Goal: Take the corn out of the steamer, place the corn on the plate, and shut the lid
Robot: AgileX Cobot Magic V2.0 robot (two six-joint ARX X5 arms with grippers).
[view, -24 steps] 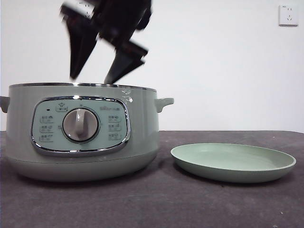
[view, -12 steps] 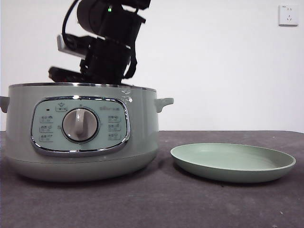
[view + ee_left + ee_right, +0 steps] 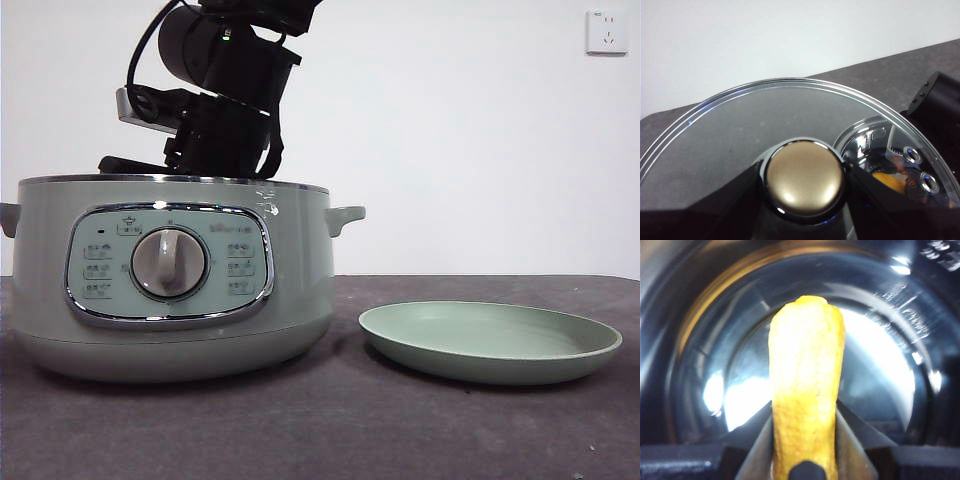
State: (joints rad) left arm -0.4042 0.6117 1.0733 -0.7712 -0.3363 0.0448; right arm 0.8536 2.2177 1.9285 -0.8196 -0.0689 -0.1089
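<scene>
Inside the steamer (image 3: 170, 270): right gripper (image 3: 805, 440), fingers pinching the corn (image 3: 806, 390).
Left gripper (image 3: 802, 175): fingers clamped on the lid (image 3: 740, 130) knob.
Plate (image 3: 490, 342): on the bench.

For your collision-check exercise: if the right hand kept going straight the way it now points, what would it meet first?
The right hand, shut on the corn, points down into the steamer. Going straight on, the corn's tip would probably meet the pot's shiny inner floor first; how much gap remains is unclear.

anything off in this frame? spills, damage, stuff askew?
Nothing stands out. The steamer sits upright, the plate lies flat and bare. The right gripper holds the corn inside the pot; the left gripper holds the lid by its knob.
</scene>
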